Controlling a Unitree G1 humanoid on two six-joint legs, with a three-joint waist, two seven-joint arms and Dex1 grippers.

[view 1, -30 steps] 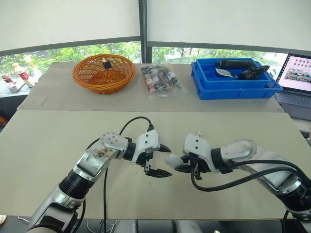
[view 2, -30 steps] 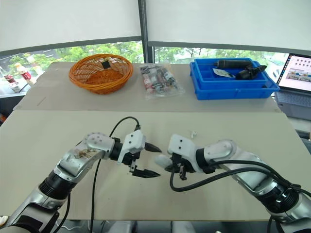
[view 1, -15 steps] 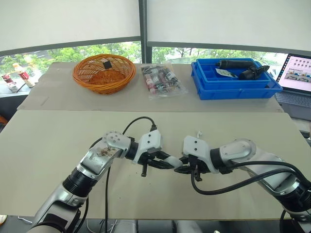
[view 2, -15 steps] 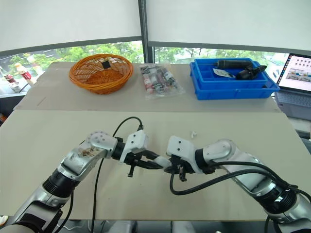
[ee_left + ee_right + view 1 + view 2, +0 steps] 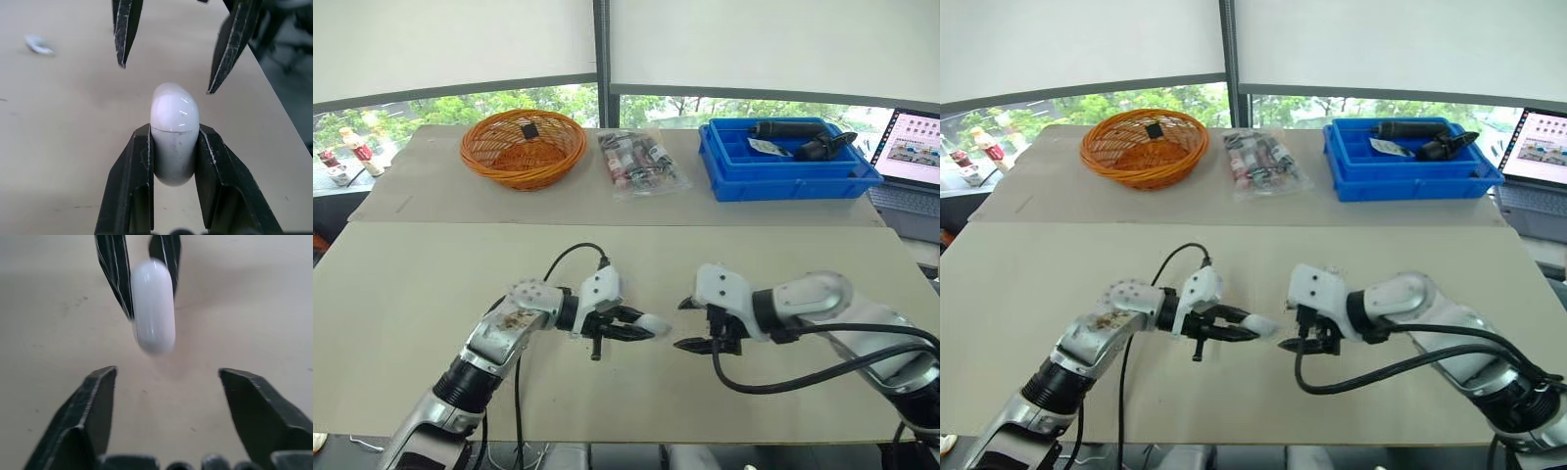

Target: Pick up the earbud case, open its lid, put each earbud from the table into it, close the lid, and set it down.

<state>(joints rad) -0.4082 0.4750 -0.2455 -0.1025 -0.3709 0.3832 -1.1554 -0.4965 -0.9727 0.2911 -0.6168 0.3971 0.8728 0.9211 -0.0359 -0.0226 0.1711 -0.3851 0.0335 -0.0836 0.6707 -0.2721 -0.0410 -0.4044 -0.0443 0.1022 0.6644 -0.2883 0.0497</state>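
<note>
Left hand [image 5: 174,130] pinching case [image 5: 174,110], right hand [image 5: 167,371] spread

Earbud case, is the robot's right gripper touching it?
Apart. The right wrist view shows bare table between the open right gripper and the earbud case, which the left gripper clamps.

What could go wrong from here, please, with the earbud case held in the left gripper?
The left gripper pinches the smooth, rounded earbud case below its lid seam only, so it may twist or slip when the lid is pushed. The open right gripper sits apart from the case; a skewed approach could knock it loose. The edge of the table lies close, so a dropped case might roll off.
</note>
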